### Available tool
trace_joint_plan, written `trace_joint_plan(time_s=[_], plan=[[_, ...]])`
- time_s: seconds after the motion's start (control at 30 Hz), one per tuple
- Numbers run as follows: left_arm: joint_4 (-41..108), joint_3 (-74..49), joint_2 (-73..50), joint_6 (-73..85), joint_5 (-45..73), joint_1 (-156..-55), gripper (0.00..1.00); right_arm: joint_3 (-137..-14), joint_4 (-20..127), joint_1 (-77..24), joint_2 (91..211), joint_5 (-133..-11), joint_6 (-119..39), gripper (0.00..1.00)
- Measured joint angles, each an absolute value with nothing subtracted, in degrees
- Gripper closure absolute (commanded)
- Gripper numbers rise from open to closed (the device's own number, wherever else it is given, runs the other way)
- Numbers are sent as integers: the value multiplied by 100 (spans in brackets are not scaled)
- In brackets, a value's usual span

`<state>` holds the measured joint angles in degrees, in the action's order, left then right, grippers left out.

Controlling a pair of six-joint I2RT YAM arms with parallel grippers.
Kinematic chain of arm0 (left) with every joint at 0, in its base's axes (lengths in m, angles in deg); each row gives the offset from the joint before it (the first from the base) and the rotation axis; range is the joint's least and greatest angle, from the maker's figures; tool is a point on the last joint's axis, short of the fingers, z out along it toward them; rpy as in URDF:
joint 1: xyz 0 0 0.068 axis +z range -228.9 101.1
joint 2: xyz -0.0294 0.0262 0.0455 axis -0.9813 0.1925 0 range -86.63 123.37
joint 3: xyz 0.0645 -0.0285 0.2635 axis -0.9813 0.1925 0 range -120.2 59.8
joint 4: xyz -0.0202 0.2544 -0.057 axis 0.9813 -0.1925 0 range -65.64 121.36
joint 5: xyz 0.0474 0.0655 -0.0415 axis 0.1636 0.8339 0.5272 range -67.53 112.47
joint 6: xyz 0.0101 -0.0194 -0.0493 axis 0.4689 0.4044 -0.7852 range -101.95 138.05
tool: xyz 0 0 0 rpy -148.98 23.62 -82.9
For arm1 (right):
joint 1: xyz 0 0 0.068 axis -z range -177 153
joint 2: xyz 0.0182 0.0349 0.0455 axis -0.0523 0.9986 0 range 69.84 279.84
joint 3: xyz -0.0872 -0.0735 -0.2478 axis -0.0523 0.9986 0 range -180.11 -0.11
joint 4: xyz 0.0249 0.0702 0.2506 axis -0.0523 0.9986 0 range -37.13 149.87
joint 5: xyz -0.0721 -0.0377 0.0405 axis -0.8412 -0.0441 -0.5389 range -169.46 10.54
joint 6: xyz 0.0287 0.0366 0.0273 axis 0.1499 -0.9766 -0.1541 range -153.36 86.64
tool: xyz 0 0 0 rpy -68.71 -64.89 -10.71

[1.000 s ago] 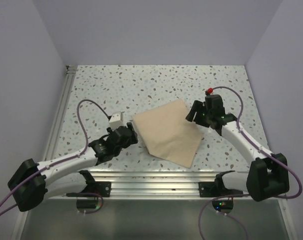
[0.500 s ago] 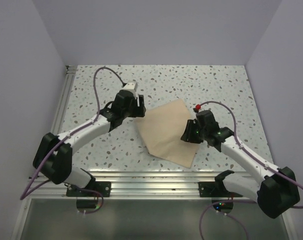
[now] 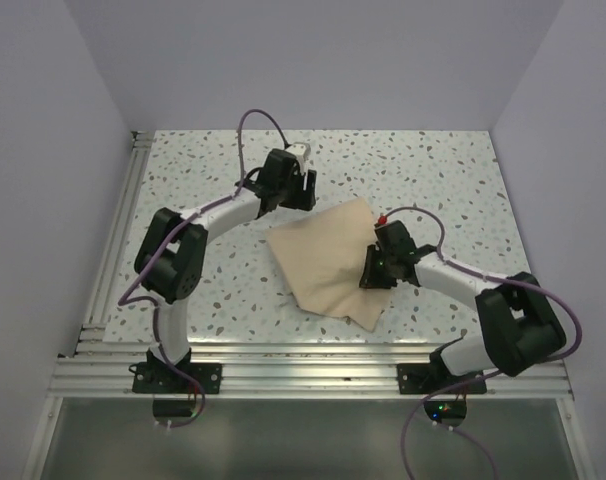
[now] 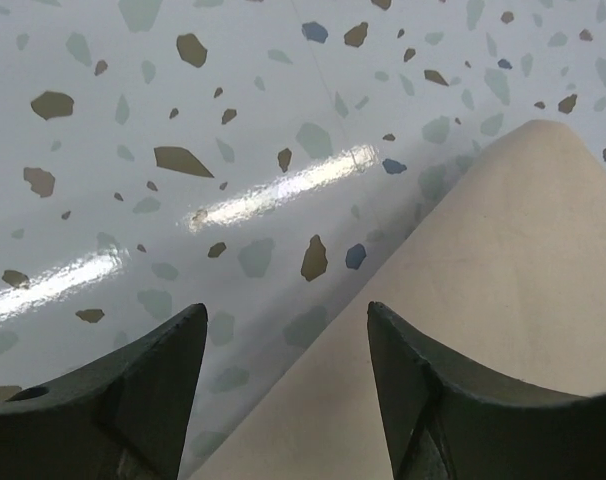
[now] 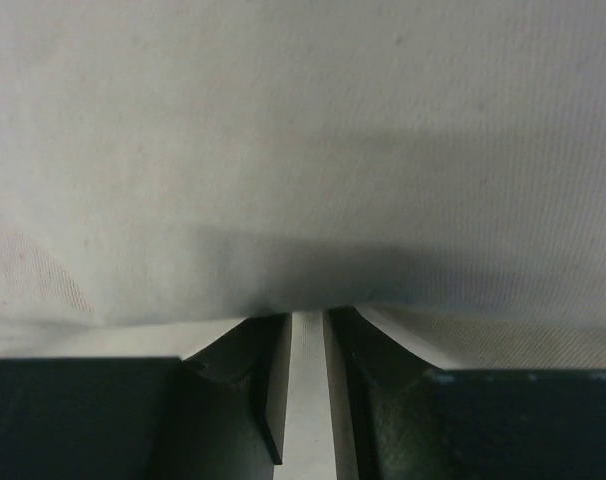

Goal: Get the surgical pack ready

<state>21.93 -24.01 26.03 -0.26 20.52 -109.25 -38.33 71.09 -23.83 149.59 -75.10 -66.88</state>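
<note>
The surgical pack [image 3: 328, 265] lies as a folded tan cloth bundle in the middle of the speckled table. My left gripper [image 3: 305, 192] hovers open at its far left edge, close to the far corner. In the left wrist view the cloth's edge [image 4: 483, 300] runs between the spread fingers of the left gripper [image 4: 285, 310]. My right gripper [image 3: 371, 272] sits low on the bundle's right side. Seen from the right wrist, the right gripper [image 5: 306, 315] has its fingers nearly together, with a narrow strip of cloth [image 5: 303, 150] pinched between them. Tray, sachets and instruments are hidden.
The speckled table [image 3: 433, 170] ends at an aluminium rail [image 3: 303, 355] along the near edge and another rail [image 3: 118, 230] on the left. Plain walls enclose the left, back and right sides.
My left arm swung from the near left up to the cloth's far edge. My right gripper came down from the cloth's right corner onto its right side and closed.
</note>
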Motion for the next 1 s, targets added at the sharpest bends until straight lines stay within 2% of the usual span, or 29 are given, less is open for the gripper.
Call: trace_joint_plan(time_s=[0.27, 0.47, 0.53, 0.57, 0.67, 0.83, 1.0], plan=[[2667, -1507, 2649, -384, 1973, -10916, 35, -4008, 6506, -1397, 15582, -6808, -6611, 80], [3202, 32, 1613, -1108, 2583, -11036, 34, -4451, 6602, -1196, 15975, -6854, -6430, 79], [3181, 381, 1222, -1256, 2891, -11170, 33, -4541, 6613, -1194, 16049, -6885, -6386, 77], [3113, 493, 1032, -1298, 3020, -11226, 32, -4550, 6617, -1194, 16054, -6900, -6373, 61], [2680, 336, 700, -1326, 3372, -11344, 32, -4554, 6722, -1198, 15945, -6939, -6323, 56], [2258, -272, 638, -922, 3682, -11508, 32, -4554, 7632, -1187, 15503, -7466, -6220, 57], [2090, -729, 645, -465, 3752, -12251, 32, -4550, 8263, -1187, 14961, -7903, -6248, 58]])
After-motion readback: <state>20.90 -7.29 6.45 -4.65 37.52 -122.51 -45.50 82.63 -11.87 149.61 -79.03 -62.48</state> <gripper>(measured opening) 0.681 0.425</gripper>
